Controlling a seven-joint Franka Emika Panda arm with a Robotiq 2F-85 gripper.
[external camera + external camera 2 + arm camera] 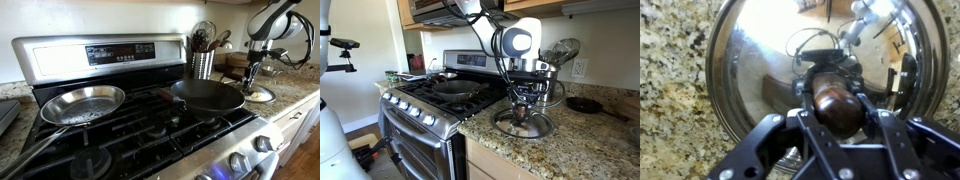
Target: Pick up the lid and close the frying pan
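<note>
The lid (750, 50), all shiny metal, lies flat on the granite counter beside the stove and shows in both exterior views (260, 95) (523, 123). My gripper (835, 88) points straight down over its centre, and its two fingers press on either side of the brown knob (835, 108). The gripper also shows in both exterior views (256, 76) (525, 105). The black frying pan (207, 95) (455, 87) sits uncovered on a stove burner, a short way from the lid.
A shiny silver pan (82, 103) sits on another burner. A metal utensil holder (203, 62) stands at the back between stove and lid. A small dark pan (585, 104) lies on the counter behind the lid. The counter edge (490, 140) is close in front.
</note>
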